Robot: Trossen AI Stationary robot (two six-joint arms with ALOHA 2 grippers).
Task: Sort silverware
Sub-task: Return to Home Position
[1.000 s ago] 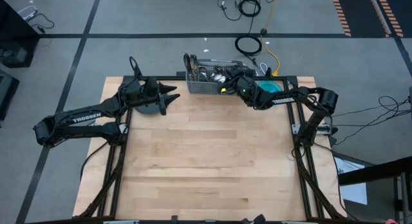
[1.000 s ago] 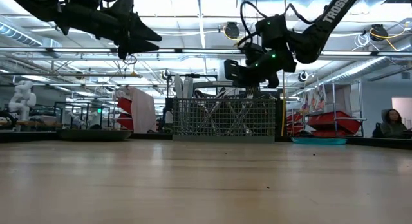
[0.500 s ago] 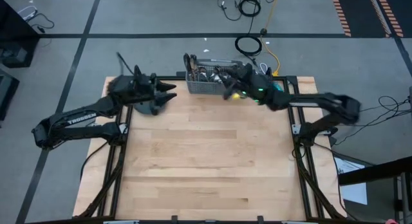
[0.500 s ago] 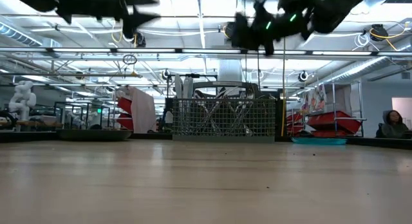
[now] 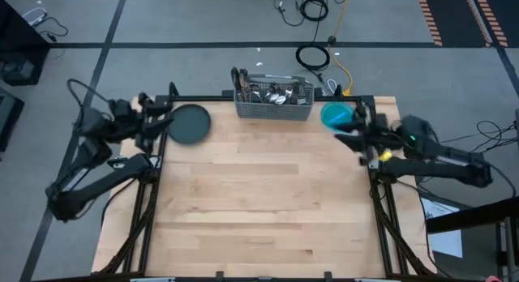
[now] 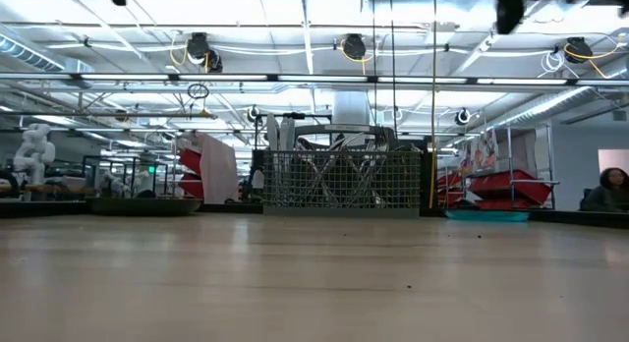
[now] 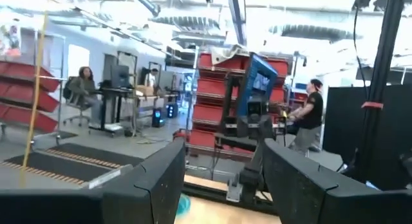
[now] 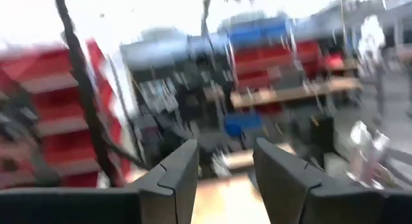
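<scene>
The silverware [image 5: 272, 92] stands in the grey wire-mesh caddy [image 5: 273, 110] at the middle of the table's far edge; the low view shows the caddy [image 6: 339, 180] resting on the wood. My left gripper [image 5: 160, 113] hangs open over the table's far left corner, beside the dark plate, its fingers empty in the left wrist view [image 7: 225, 179]. My right gripper [image 5: 347, 132] is by the table's right edge, near the teal dish. It is open with nothing between its fingers [image 8: 225, 172]. Both point about level.
A dark round plate [image 5: 189, 124] lies left of the caddy and a teal dish [image 5: 336, 116] lies right of it, both at the far edge. The wooden table top [image 5: 259, 201] stretches toward the near edge. A person [image 6: 601, 190] sits in the room beyond.
Both arms have drawn back and risen out of the low view. My left gripper has gone from above the dark plate toward the table's left edge. My right gripper has swung from over the caddy toward the right edge, tipping from pointing down to about level.
</scene>
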